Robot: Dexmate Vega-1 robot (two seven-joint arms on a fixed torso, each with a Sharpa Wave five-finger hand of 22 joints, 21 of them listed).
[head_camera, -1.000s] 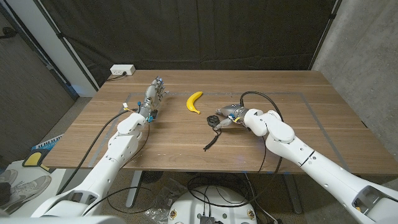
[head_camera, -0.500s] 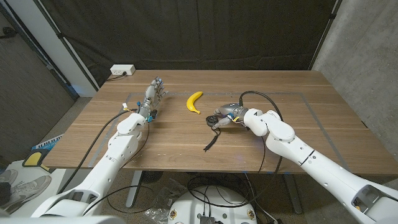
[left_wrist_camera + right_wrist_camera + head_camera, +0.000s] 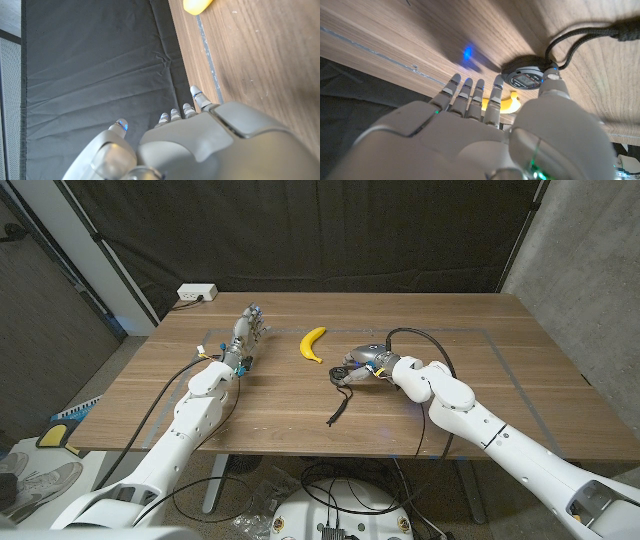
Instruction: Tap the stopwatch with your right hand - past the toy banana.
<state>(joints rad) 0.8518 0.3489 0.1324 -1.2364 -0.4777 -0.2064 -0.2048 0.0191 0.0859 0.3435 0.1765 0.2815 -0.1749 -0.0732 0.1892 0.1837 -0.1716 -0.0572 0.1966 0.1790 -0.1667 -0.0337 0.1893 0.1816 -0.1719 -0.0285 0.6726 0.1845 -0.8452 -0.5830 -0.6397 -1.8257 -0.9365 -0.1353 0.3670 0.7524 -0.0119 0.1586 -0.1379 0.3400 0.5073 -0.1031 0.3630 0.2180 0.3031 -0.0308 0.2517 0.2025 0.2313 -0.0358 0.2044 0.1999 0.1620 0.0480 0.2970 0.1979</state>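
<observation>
A black stopwatch (image 3: 343,372) lies mid-table with its black cord (image 3: 339,406) trailing toward the front edge. The yellow toy banana (image 3: 313,344) lies just beyond it, to its left. My right hand (image 3: 366,364) hovers at the stopwatch's right side, fingers stretched out and apart, holding nothing. In the right wrist view the thumb tip (image 3: 551,76) is at the rim of the stopwatch (image 3: 525,78), with the banana (image 3: 505,104) showing past the fingers. My left hand (image 3: 247,334) stands at the far left of the table with straight fingers, empty; the left wrist view shows the left hand (image 3: 200,145) and the banana's tip (image 3: 198,5).
A white power strip (image 3: 196,293) sits at the table's far left corner. Thin tape lines (image 3: 500,355) mark a rectangle on the wooden table (image 3: 540,405). A black curtain hangs behind.
My right hand has edged slightly toward the stopwatch and the banana. The left hand, banana and cord have stayed where they were.
</observation>
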